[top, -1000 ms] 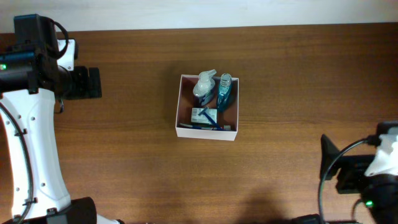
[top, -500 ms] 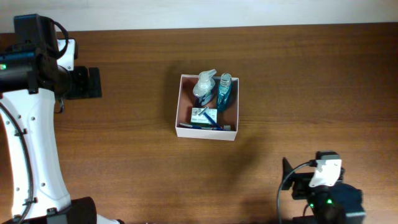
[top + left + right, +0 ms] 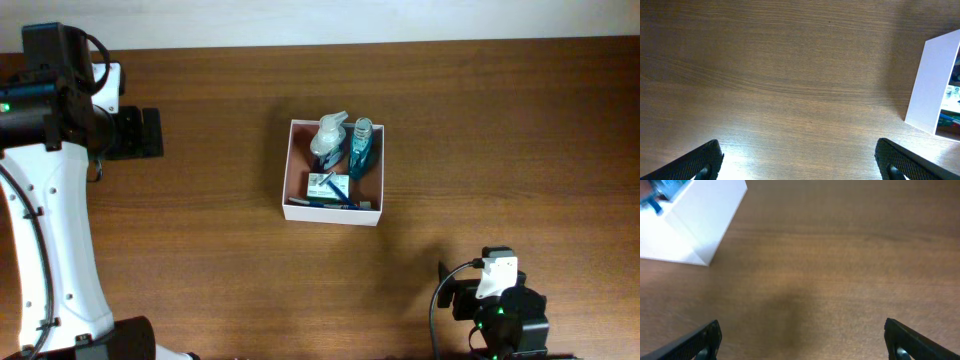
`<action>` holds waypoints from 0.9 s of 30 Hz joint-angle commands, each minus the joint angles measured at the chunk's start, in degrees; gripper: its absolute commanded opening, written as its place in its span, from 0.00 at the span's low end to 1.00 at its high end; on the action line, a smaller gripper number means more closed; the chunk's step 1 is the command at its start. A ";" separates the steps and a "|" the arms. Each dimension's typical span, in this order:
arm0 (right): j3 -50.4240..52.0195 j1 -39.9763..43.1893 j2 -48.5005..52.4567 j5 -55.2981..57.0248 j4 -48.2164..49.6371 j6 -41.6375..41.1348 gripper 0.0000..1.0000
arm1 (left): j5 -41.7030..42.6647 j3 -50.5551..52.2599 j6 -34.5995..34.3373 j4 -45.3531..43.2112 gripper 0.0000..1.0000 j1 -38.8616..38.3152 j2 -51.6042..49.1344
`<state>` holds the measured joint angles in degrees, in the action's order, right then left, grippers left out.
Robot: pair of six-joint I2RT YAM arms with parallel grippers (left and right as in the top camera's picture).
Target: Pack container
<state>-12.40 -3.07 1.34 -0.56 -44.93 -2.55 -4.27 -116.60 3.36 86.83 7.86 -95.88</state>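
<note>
At the far left of the tabletop (image 3: 200, 250), the left arm (image 3: 45, 200) sits parked, unchanged over the last second. The left fingers (image 3: 699, 163) are spread wide apart and hold nothing, with bare wood between them. Well to their right, mid-tabletop, stands the container (image 3: 332, 212), a square box with white walls. Inside it lie a white spray bottle (image 3: 329, 134), a blue bottle (image 3: 361, 148) and a white-and-green packet (image 3: 328, 185), plus a blue item by the front wall that I cannot identify. At the lower right, the right arm (image 3: 497, 312) has swung in from the right edge and now sits folded near the bottom edge, well apart from the box. The right fingers (image 3: 912, 339) are likewise spread and empty. No loose items show on the wood, so packing looks finished and the right arm seems to be retiring.
</note>
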 commanded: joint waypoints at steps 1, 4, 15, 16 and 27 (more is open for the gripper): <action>2.34 0.52 -1.16 -0.50 0.37 0.20 0.99 | 0.42 -0.57 -0.57 0.02 0.99 0.20 1.07; 2.75 0.52 -1.16 -0.52 0.81 0.20 0.99 | 0.42 -0.57 -0.57 0.02 0.99 0.20 1.07; 2.75 0.52 -1.16 -0.52 0.81 0.20 0.99 | 0.44 -0.57 -0.57 0.02 0.99 0.20 1.07; 2.75 0.52 -1.16 -0.52 0.81 0.20 0.99 | 0.42 -0.57 -0.57 0.02 0.99 0.20 1.07; 2.75 0.52 -1.16 -0.52 0.81 0.20 0.99 | 0.44 -0.57 -0.57 0.00 0.99 0.15 1.66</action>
<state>-10.26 -3.07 0.91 -0.56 -44.40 -2.55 -4.25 -116.60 3.36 86.83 7.86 -95.88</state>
